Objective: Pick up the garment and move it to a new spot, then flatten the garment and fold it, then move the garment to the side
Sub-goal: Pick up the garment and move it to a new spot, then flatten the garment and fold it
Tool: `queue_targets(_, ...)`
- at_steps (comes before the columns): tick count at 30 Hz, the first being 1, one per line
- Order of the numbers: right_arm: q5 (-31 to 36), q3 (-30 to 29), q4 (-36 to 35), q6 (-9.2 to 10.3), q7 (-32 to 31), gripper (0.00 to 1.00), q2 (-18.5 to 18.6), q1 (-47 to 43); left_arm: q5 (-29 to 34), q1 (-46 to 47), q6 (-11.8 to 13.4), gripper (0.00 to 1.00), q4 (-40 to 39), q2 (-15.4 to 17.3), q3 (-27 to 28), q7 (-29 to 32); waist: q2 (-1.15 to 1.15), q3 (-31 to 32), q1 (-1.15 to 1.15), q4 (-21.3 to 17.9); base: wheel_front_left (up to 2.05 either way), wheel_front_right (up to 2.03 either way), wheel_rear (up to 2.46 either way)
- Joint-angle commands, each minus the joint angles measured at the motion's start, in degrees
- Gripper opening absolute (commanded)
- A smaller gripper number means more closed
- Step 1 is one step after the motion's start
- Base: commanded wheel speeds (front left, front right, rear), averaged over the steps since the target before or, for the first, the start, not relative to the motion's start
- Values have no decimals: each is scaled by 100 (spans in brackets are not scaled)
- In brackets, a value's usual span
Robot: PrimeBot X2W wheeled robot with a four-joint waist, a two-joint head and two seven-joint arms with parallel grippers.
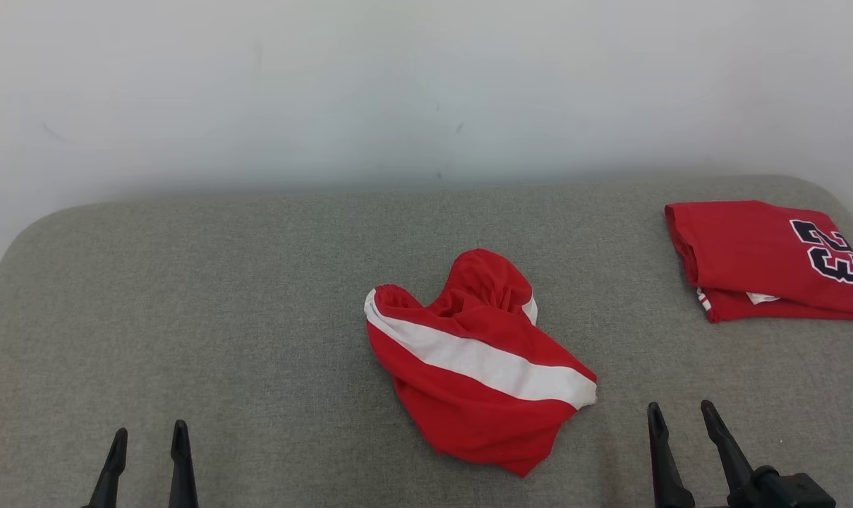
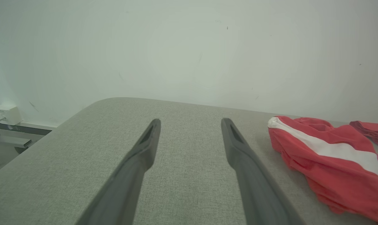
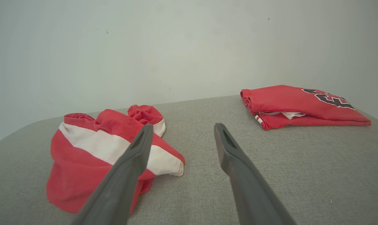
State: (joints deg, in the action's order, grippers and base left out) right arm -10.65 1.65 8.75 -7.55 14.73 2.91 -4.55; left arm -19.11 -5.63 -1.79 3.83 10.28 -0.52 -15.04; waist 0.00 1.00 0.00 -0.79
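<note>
**Left end effector** (image 1: 149,427): fingers spread wide, nothing between them. It is poised over bare table (image 1: 221,296) at the near left edge, well apart from the garment (image 1: 479,367).

**Right end effector** (image 1: 681,405): fingers likewise spread and empty. It is at the near right, close to the garment's white-hemmed corner but not touching it.

**Garment:** red cloth with a broad white band, lying crumpled in a heap near the middle of the table, between the two end effectors and slightly beyond them.

**Task status (judged):** no step has been started on this garment. It is neither lifted, flattened nor folded. Pick-up, relocation, flattening, folding and moving aside all remain.

**Other item:** a folded red jersey (image 1: 765,257) lies at the far right of the table, well apart from the garment.

**Markings:** the jersey carries large dark numerals with white edging, a 2 and a 3, seen turned away, so their order is uncertain. No brand or label is legible on the garment.
</note>
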Motion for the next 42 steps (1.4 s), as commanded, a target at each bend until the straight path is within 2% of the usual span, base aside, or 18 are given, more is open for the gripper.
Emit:
queue_targets(1, -4, -11, -10, 14, 35, 100, -3, -19, 88, -46, -18, 100, 17, -26, 33, -18, 0, 0, 0, 0, 0, 0, 0)
queue_targets(13, -5, 9, 24, 14, 39, 100, -3, 10, 191, -23, -133, 100, 93, -138, 176, -18, 0, 8, 0, -25, 0, 0, 0)
queue_targets(20, -39, 107, 53, 14, 38, 100, -3, 121, 208, 279, -185, 100, 200, 7, 180, 20, 0, -51, 0, -236, 0, 0, 0)
queue_targets(27, -130, 204, 114, 14, 39, 100, -2, 270, 195, 1106, -302, 100, 178, 355, 126, 357, 0, -274, 0, -622, 0, 0, 0)
queue_targets(34, -251, 282, 187, 14, 48, 100, -2, 468, 252, 2160, -457, 100, 391, 679, -234, 797, 0, -604, 0, -1037, 0, 0, 0)
queue_targets(42, -343, 308, 141, 14, 49, 100, -2, 582, 98, 2942, -524, 100, 914, 681, -698, 1117, 0, -860, 0, -1339, 0, 0, 0)
